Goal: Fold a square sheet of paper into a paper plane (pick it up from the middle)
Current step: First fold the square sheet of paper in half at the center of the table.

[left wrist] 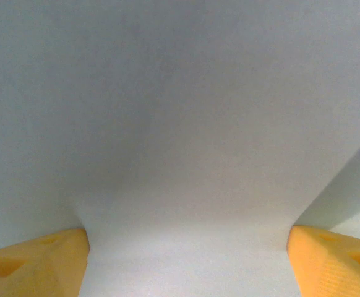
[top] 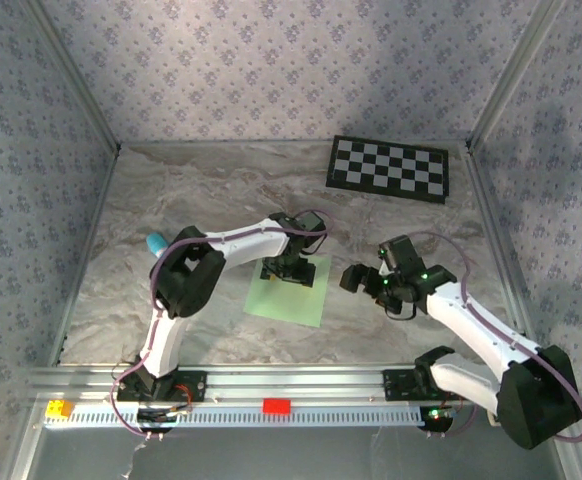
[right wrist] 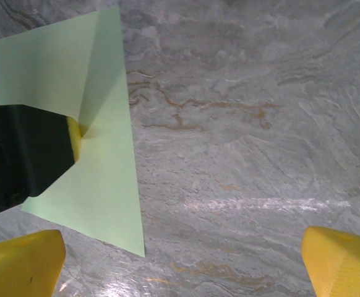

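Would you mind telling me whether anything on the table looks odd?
Nothing odd: the square sheet of paper is lying flat. A shadow runs from where the left gripper meets it toward one edge.

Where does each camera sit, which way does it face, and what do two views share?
Top external: above, behind the bases, looking down on the table; both arms, left claw on sheet.
Left wrist: on left arm, close against the sheet; own yellow fingertips.
Right wrist: on right arm, facing down at table; own fingertips.
Shared, top and right wrist: left claw on sheet.
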`<control>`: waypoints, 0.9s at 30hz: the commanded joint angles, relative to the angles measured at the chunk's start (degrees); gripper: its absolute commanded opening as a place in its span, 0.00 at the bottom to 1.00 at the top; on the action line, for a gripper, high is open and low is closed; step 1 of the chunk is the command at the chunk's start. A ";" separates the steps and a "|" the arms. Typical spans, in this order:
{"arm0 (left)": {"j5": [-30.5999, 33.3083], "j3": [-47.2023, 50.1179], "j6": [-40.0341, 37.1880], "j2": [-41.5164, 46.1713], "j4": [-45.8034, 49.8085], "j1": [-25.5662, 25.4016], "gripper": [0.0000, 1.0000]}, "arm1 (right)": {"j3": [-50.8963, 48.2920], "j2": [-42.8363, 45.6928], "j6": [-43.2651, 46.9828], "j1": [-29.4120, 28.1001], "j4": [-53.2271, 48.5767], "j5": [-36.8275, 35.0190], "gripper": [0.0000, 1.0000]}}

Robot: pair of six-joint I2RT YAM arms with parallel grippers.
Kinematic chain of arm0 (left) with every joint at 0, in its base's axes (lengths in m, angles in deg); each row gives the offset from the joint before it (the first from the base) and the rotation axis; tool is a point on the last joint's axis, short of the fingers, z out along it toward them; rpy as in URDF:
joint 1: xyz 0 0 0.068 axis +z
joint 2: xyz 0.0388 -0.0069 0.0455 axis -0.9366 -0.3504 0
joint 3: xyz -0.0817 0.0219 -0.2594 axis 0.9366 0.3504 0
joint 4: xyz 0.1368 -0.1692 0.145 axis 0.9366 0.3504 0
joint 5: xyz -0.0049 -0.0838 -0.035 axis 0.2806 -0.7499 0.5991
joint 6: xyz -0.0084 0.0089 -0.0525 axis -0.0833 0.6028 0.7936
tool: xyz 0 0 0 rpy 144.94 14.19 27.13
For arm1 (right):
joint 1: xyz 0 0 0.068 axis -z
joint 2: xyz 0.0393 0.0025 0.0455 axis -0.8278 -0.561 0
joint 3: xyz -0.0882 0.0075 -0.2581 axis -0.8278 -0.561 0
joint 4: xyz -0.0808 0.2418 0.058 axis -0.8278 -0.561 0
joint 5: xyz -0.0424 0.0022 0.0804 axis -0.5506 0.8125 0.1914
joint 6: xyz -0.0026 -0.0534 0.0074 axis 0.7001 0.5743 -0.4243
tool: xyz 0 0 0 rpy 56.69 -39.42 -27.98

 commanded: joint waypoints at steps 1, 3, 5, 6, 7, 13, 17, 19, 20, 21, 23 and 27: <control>-3.22 4.52 1.94 -4.43 -1.25 -0.30 0.83 | -1.45 1.67 -1.95 0.24 1.07 -1.11 1.00; -3.17 4.81 1.79 -4.91 -1.08 -0.30 0.83 | -1.92 2.22 -2.25 0.34 1.55 -1.35 1.00; -2.98 5.29 2.02 -5.27 -0.94 -0.32 0.83 | -2.23 2.42 -2.33 0.65 2.04 -1.40 1.00; -3.05 5.25 1.97 -5.46 -0.67 -0.34 0.83 | -2.23 2.42 -2.25 0.73 2.10 -1.40 1.00; -2.79 5.23 1.89 -5.68 -0.35 -0.30 0.83 | -2.10 2.42 -2.18 0.95 2.16 -1.33 1.00; -2.60 5.34 2.36 -5.86 -0.50 -0.30 0.80 | -0.81 3.03 -2.16 1.67 0.13 -0.85 1.00; -3.63 5.43 2.89 -5.87 -1.55 -0.30 0.78 | 0.14 3.29 -1.38 2.15 -1.94 -0.93 1.00; -3.55 4.95 2.75 -5.70 -1.42 -0.30 0.76 | 0.11 3.47 -1.28 2.26 -2.45 -1.03 1.00; -3.50 4.58 2.60 -5.65 -1.33 -0.33 0.74 | 0.01 3.59 -1.36 2.34 -2.61 -1.09 1.00; -3.42 4.19 2.50 -5.56 -1.15 -0.37 0.73 | -0.21 3.73 -1.57 2.40 -2.52 -1.22 1.00; -3.35 3.76 2.22 -4.84 -1.18 -0.31 0.68 | -0.90 4.10 -2.14 2.39 -2.03 -1.14 1.00; -2.96 3.13 1.86 -3.13 -1.12 -0.34 0.58 | -1.53 4.68 -2.60 2.52 -1.62 -1.37 1.00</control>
